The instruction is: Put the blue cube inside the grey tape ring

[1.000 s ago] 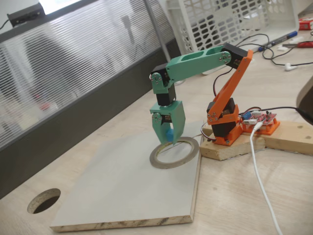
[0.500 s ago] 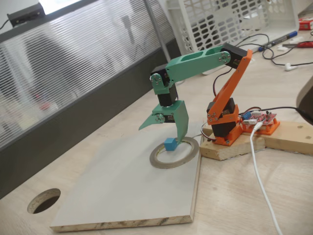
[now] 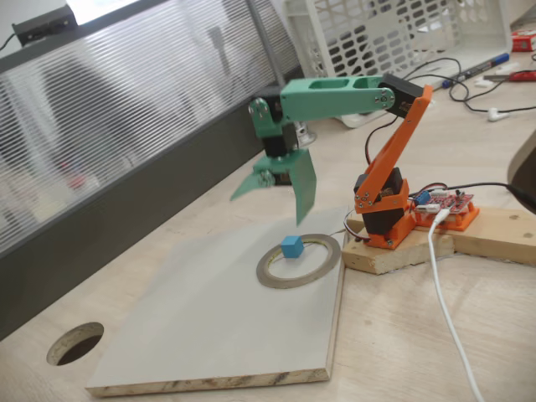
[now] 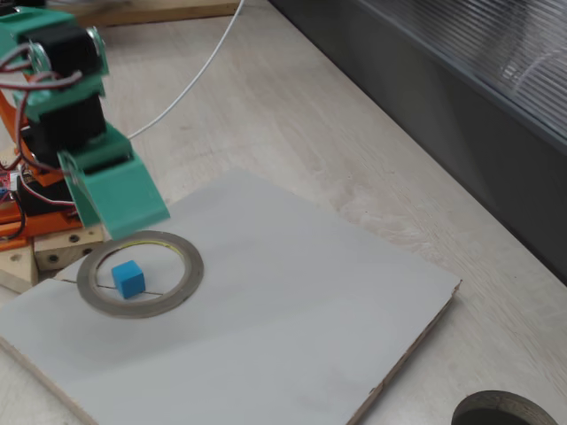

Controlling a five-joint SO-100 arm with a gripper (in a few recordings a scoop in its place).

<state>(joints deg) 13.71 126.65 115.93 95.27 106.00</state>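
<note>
Pale grey board [image 3: 209, 327] on the wooden tabletop [image 3: 435, 335] carries the grey tape ring [image 3: 299, 260] close to its far right corner, beside the arm's base in a fixed view. The green gripper [image 3: 275, 186] hangs above the ring, jaws spread wide and holding nothing. The blue cube [image 4: 128, 278] sits inside the ring near its rim, straight below the gripper and apart from it.

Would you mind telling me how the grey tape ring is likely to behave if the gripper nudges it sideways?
The grey tape ring lies flat and thin on the smooth board, so it would probably slide, not tip or roll. It looks light, so a slight nudge may shift it. The blue cube sits inside it, so the rim would likely drag the cube along.
</note>
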